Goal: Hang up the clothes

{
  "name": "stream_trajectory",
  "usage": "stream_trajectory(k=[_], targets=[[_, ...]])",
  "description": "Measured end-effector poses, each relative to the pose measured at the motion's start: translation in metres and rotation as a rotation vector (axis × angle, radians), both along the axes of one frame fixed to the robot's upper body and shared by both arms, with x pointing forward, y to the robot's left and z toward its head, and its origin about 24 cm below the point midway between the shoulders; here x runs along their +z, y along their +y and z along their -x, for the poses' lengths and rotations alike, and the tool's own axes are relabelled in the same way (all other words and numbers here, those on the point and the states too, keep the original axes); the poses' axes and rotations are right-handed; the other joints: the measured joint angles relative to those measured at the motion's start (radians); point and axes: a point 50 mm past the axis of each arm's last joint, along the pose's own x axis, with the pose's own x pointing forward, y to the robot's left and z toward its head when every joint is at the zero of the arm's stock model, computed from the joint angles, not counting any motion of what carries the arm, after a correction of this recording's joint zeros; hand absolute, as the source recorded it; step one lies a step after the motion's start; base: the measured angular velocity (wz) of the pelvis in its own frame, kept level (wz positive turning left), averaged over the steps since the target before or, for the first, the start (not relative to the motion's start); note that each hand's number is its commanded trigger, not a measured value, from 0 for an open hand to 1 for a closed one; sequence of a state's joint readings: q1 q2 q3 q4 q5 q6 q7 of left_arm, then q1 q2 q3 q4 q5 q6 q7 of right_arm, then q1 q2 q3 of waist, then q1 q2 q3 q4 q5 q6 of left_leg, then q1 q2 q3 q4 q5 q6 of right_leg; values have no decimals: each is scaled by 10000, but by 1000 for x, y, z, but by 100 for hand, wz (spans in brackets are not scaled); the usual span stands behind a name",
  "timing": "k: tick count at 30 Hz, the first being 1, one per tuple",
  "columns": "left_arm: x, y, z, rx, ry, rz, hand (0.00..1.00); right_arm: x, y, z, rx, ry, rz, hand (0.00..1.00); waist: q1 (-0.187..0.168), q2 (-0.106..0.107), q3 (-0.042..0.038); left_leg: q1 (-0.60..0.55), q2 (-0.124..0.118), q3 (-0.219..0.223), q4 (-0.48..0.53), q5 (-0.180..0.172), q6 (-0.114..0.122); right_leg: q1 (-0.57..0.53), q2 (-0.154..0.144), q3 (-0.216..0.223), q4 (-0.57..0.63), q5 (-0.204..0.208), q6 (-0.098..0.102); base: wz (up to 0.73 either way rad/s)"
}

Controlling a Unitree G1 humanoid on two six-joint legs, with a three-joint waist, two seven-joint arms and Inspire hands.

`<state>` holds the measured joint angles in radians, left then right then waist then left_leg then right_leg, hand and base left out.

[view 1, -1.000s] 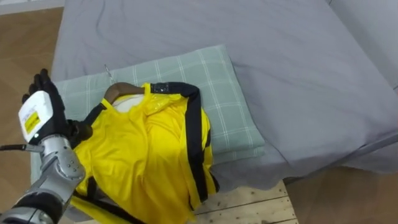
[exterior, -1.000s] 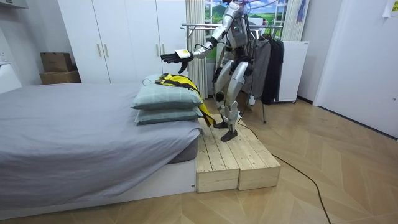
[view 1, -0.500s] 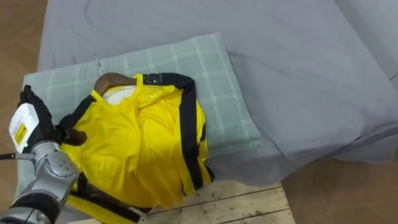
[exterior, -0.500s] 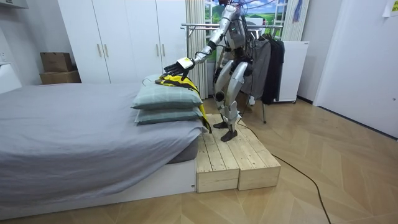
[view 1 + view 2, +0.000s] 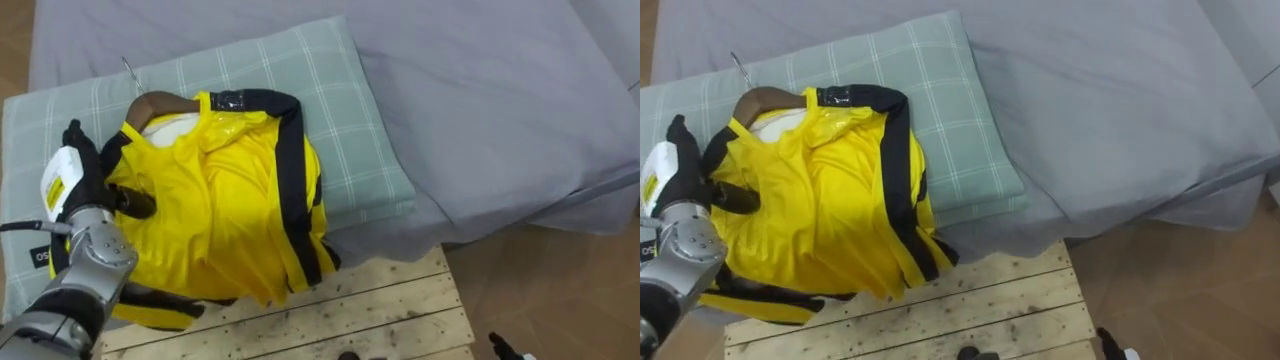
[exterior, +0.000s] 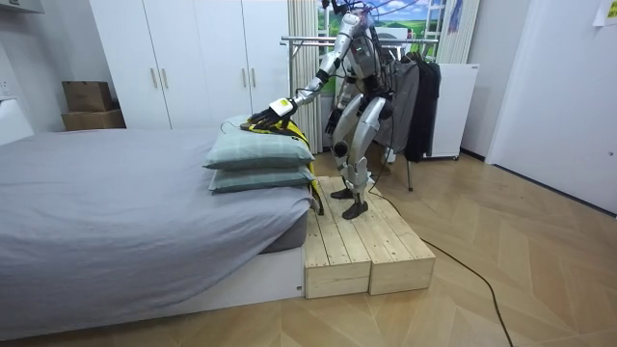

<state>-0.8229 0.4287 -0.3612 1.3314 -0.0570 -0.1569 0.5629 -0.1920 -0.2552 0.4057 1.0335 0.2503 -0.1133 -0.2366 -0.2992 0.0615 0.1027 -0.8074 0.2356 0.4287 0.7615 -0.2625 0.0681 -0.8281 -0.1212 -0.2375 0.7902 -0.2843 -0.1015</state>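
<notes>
A yellow shirt (image 5: pixel 220 200) with black trim is lying spread over a green checked pillow (image 5: pixel 330 90) at the near end of a grey bed (image 5: pixel 480 90). It is sitting on a wooden hanger (image 5: pixel 155 101), whose brown neck is showing at the collar and whose thin metal hook (image 5: pixel 128 68) is pointing up-left over the pillow. The shirt's lower hem is hanging off the pillow toward a plank platform (image 5: pixel 340 310) that is butting against the bed.

The left hand (image 5: pixel 70 188) is resting on the shirt's left shoulder, at the hanger's end. Its fingers (image 5: pixel 75 135) are looking fairly straight and pointing up along the pillow, and the thumb is sticking out sideways over the yellow cloth. They are not visibly closing round anything.

In the room view the robot is standing on the platform, leaning slightly toward the bed, with its left arm stretching down to the shirt on top of two stacked pillows. The right hand (image 6: pixel 334 126) is hanging low by the thigh, and it is open. A clothes rack (image 6: pixel 310 40) with dark garments is standing just behind the robot.
</notes>
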Motion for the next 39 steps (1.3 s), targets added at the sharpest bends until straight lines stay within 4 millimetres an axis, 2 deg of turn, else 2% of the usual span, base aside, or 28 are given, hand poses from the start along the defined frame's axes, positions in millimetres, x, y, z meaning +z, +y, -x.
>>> stream_trajectory(k=[15,16,17,18,20,21,22,28,39], targets=[[-2,-3,-4,-748,923,608,0,8,11,-8,102,-564,-749,0,-65,59,16,-344,-53,-7,47,-5,25,-324,-127,-66,114,-29,0,0],[-2,-2,-4,-808,1000,635,2,9,12,-9,101,-650,-814,0,-70,60,16,-354,-57,4,75,-4,27,-342,-143,-58,155,-32,2,0],[-2,-2,-4,-882,1081,662,16,10,13,-10,55,-706,-886,0,-78,60,16,-358,-57,1,132,-17,45,-347,-165,-58,231,-71,1,3],[-3,-2,-4,-920,1114,716,39,10,13,-10,9,-736,-940,0,-80,60,16,-358,-59,-8,166,-29,61,-349,-176,-57,275,-93,3,4],[-3,-3,-5,-1038,1310,788,66,13,15,-13,-83,-890,-1145,0,-67,62,15,-349,-60,-14,190,-34,72,-348,-184,-53,307,-102,0,0],[-3,-3,-5,-1032,1338,798,75,13,15,-13,-70,-920,-1165,0,-71,63,14,-345,-59,-14,195,-34,72,-347,-185,-50,315,-102,0,0],[-4,-3,-5,-1027,1368,801,100,14,16,-14,-85,-941,-1194,0,-70,67,11,-342,-62,-13,200,-34,73,-347,-192,-48,325,-102,0,0],[4,4,-6,-691,996,1456,100,14,9,-11,-416,-937,-1216,0,-130,105,8,-330,-216,-45,176,-21,96,-351,-358,-77,432,-143,39,6],[2,7,-5,-586,1231,1898,100,16,8,-10,-437,-1069,-1188,0,-157,109,7,-254,-244,-42,180,-75,191,-251,-379,-77,384,-147,103,0]])
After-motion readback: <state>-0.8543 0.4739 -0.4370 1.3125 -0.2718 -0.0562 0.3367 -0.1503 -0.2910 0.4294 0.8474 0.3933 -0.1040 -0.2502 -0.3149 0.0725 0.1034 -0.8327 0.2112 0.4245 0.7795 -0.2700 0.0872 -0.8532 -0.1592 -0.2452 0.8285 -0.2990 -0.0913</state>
